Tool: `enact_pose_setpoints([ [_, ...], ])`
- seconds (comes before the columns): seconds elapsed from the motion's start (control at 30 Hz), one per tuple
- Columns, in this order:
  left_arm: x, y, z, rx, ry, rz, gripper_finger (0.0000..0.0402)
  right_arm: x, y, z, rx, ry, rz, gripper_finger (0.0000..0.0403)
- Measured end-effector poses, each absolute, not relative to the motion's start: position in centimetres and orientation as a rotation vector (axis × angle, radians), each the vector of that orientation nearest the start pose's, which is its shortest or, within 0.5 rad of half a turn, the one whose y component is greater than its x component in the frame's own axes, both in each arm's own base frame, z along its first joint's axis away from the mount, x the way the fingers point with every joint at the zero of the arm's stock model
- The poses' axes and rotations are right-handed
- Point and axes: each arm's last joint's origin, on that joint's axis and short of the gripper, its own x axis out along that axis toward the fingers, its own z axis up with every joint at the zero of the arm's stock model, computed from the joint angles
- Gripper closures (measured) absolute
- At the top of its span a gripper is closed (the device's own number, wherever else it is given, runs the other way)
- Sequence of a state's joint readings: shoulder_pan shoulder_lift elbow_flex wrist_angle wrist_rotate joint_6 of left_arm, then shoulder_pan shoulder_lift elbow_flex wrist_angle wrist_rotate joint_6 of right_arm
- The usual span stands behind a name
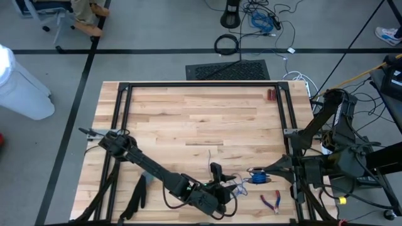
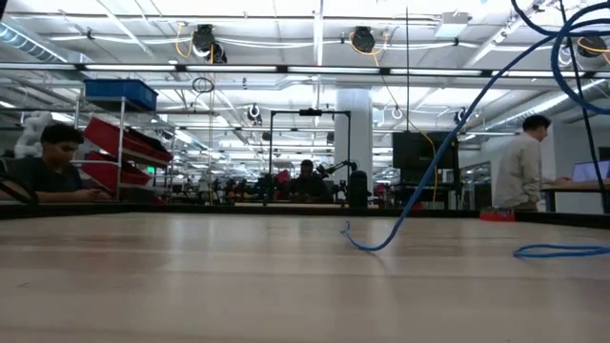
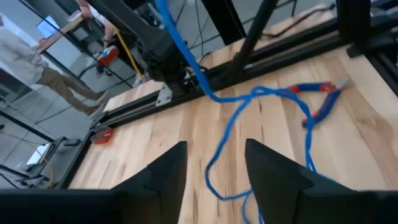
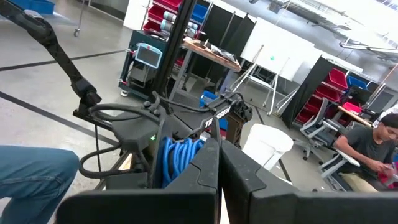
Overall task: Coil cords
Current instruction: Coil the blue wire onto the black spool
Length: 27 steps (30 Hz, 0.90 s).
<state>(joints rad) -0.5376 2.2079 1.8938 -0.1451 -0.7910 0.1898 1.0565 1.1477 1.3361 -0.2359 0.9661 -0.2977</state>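
A pale wooden table (image 1: 188, 119) with a black frame around it fills the overhead view, and I work at its near edge. My left arm reaches in from the left side across the boards, and my right arm comes in from the right side.

My left gripper (image 3: 214, 171) hangs well above the wood near the middle of the near edge, its two dark fingers (image 3: 165, 177) apart with bare boards showing between them; it holds nothing. My right gripper (image 4: 219, 163) is lifted off the table just to the right of it, fingers pressed together, with a bunch of the blue cord (image 1: 257, 177) looped there; it seems to be clamped on that bunch, though the contact itself is hidden.

From the bunch the blue cord drops to the table and lies in loose curves on the boards ahead of my left fingers, one strand trailing between them. Only the bunch is coiled.

Red-handled pliers (image 1: 271, 201) lie flat on the wood beside the cord, near the right end of the near edge.
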Motion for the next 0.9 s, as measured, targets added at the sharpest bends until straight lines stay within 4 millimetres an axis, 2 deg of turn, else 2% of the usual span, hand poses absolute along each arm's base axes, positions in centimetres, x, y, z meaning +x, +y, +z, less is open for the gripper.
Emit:
enact_pose_setpoints([
  [0.2, 45.0, -23.9, 25.5, 0.465, 0.396, 0.184, 0.0302, 13.2, 18.4, 44.5, -0.340, 0.012, 0.093, 0.0403],
  [0.4, 44.9, -24.1, 25.5, 0.473, 0.399, 0.177, 0.0387, 13.2, 18.4, 44.5, -0.341, 0.012, 0.088, 0.0403],
  [0.6, 43.7, -25.4, 25.7, 0.560, 0.417, 0.150, 0.0390, 13.2, 18.0, 44.4, -0.349, 0.034, -0.044, 0.0403],
  [0.7, 42.1, -26.3, 27.5, 0.591, 0.408, 0.159, 0.0392, 13.2, 17.9, 44.2, -0.358, 0.053, -0.097, 0.0403],
  [0.9, 37.0, -28.5, 33.0, 0.596, 0.330, 0.219, 0.0394, 13.1, 17.6, 44.2, -0.360, 0.064, -0.171, 0.0403],
])
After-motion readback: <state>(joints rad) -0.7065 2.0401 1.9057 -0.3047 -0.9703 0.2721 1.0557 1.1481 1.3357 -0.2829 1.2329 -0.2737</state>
